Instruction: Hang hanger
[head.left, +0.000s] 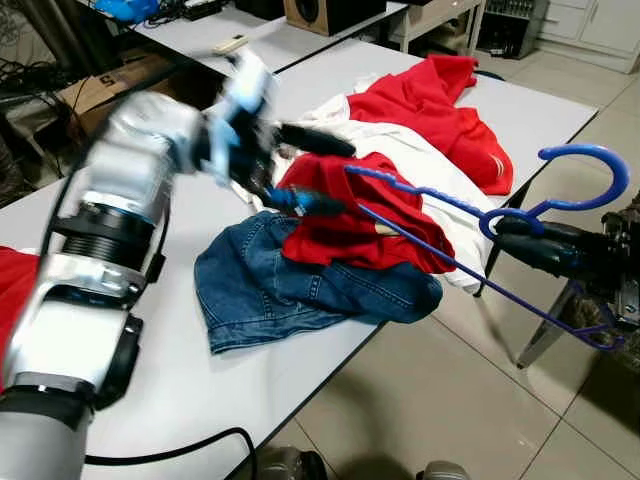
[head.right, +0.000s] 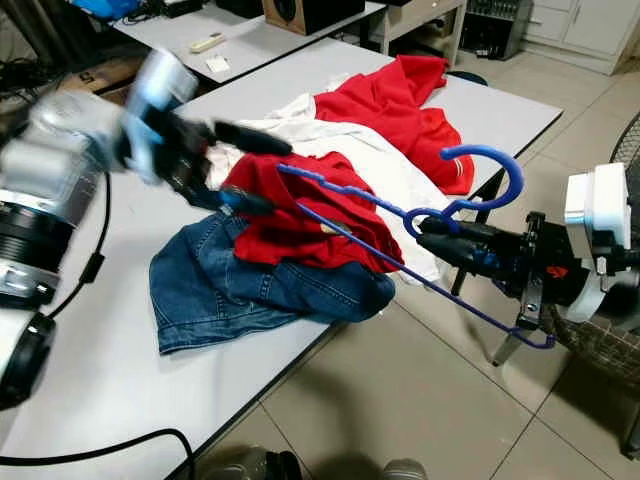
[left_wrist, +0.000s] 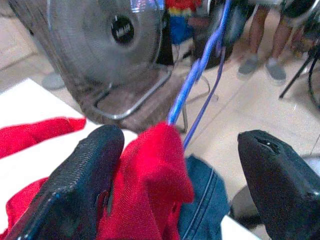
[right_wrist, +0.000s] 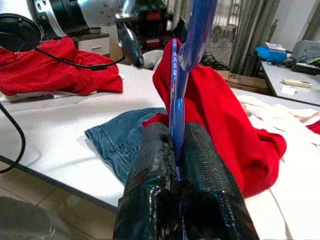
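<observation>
So my right gripper (head.right: 440, 235) has its fingers clamped on the blue hanger (head.right: 400, 215) by the hook, holding it level over the tabletop (head.right: 100, 370) edge, while the left gripper (head.left: 315, 170) spreads its fingers around the red shirt (head.left: 350, 215) to work it on.

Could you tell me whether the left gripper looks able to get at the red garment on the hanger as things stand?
Probably yes: the left gripper is open, its fingers either side of a fold of the red garment draped on the blue hanger, with nothing between.

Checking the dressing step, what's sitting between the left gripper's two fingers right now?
In the left wrist view, a fold of the red garment sits between the open left gripper fingers, with the blue hanger running out of it.
</observation>
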